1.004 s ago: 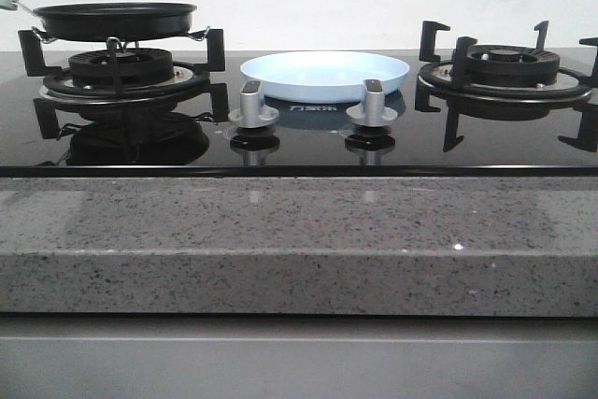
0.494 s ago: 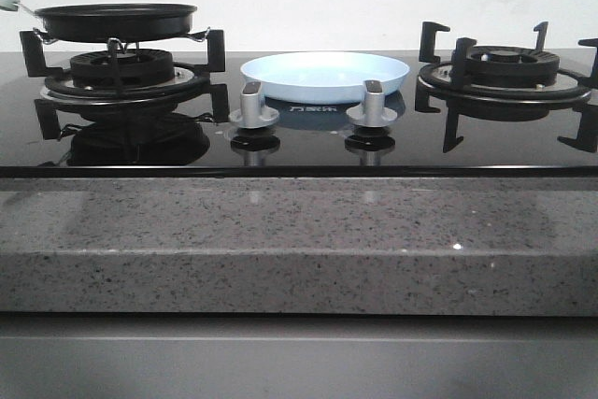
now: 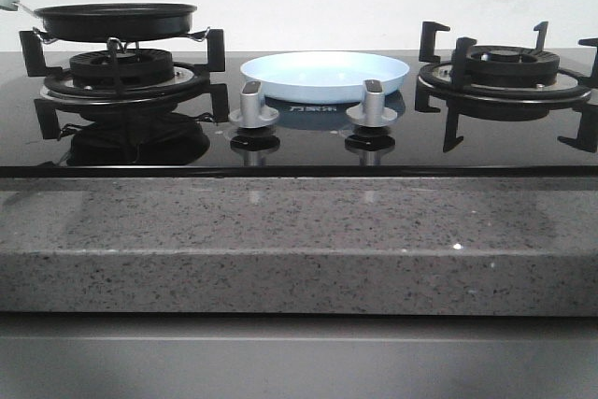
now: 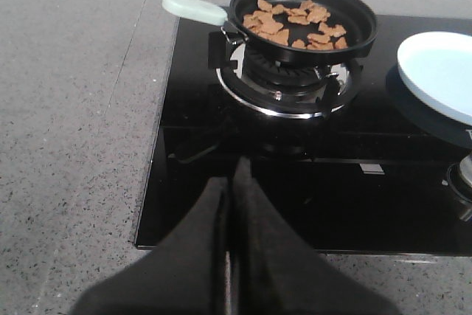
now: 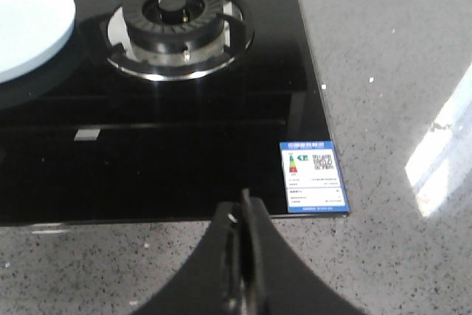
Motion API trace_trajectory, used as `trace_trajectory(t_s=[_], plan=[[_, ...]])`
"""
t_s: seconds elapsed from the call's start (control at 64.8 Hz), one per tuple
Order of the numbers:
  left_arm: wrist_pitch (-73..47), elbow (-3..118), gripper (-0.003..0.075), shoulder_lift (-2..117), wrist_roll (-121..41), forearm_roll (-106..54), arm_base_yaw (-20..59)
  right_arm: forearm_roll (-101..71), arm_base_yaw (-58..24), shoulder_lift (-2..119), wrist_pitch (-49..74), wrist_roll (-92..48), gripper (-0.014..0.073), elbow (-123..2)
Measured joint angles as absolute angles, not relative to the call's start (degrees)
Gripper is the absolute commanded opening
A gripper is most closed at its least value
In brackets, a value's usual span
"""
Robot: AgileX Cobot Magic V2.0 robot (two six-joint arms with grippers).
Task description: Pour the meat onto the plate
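The meat (image 4: 295,23) lay in a black frying pan (image 4: 302,16) on the left burner, its pale handle (image 4: 193,8) pointing outward-left, ahead of the closed, empty left end effector (image 4: 232,182); the plate (image 3: 325,75) sat centre, the right end effector (image 5: 243,215) closed too.

Low, level front view; two high wrist views looking down — plate (image 3: 325,75) shared by all.

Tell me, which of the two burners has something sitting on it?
The left burner: a black pan holding the meat rests on its grate. The right burner is bare, and the plate sits between them on the glass.
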State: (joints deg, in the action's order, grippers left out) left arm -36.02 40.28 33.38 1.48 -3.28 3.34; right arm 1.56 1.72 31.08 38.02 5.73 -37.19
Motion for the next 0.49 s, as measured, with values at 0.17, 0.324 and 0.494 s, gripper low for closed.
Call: trace_trajectory(t_s=[0.17,0.324,0.494], plan=[[-36.02,40.28,0.0041,34.13,1.48,-3.28,3.34,1.46,1.72,32.85,39.82,5.34,0.001,-37.19],[-35.35,40.28,0.0319,34.13,1.48,-3.28,3.34,1.46,1.72,34.4,41.52,4.73,0.0333,-37.19],[-34.53,40.28,0.0403,34.13,1.48,-3.28,3.34,0.82,1.72,35.16,41.63,4.15,0.0509,-37.19]])
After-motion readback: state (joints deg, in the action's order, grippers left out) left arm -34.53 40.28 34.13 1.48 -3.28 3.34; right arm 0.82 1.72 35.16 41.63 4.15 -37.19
